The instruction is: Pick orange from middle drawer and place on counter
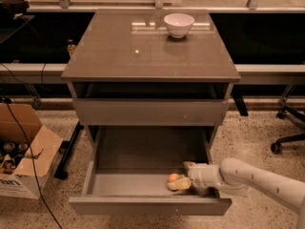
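Note:
The middle drawer [143,151] is pulled out wide, and its grey interior shows. The orange [172,177] lies on the drawer floor near the front right. My gripper [179,176] reaches in from the right on a white arm and is low inside the drawer. Its pale fingers [179,185] are spread, one behind the orange and one in front of it. The orange sits at the fingertips, still on the drawer floor. The counter [143,51] is the glossy top slab above.
A white bowl [178,24] stands at the back of the counter. A closed drawer front [150,111] lies above the open drawer. A cardboard box [24,151] and cables are on the floor at the left. An office chair base [288,137] is at the right.

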Tool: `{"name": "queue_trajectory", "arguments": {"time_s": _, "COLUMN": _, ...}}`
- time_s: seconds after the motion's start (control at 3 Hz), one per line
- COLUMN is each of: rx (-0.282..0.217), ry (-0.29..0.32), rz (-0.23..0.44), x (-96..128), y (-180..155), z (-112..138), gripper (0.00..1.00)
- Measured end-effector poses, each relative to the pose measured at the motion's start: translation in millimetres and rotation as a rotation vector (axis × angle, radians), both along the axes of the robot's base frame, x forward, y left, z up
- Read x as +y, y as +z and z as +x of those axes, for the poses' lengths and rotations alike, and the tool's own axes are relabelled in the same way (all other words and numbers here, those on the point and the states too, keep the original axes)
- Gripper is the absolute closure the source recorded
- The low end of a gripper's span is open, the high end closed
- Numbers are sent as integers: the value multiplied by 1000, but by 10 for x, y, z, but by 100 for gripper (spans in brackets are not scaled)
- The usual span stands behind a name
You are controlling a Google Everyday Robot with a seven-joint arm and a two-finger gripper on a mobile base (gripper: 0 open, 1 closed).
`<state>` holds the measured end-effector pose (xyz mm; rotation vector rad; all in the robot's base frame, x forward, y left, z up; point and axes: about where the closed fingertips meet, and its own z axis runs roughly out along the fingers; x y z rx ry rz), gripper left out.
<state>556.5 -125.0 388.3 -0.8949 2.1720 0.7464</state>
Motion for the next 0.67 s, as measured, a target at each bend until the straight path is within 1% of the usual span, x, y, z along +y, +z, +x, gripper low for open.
{"name": "queue_trajectory", "arguments": {"time_s": 0.33, "rx": 19, "ry": -17, "rz": -21, "x": -72, "y": -56, "z": -55, "gripper": 42}}
{"name": "queue_trajectory", "arguments": {"time_s": 0.67, "rx": 42, "ry": -16, "rz": -16, "x": -56, "y": -88, "z": -150, "gripper": 65}}
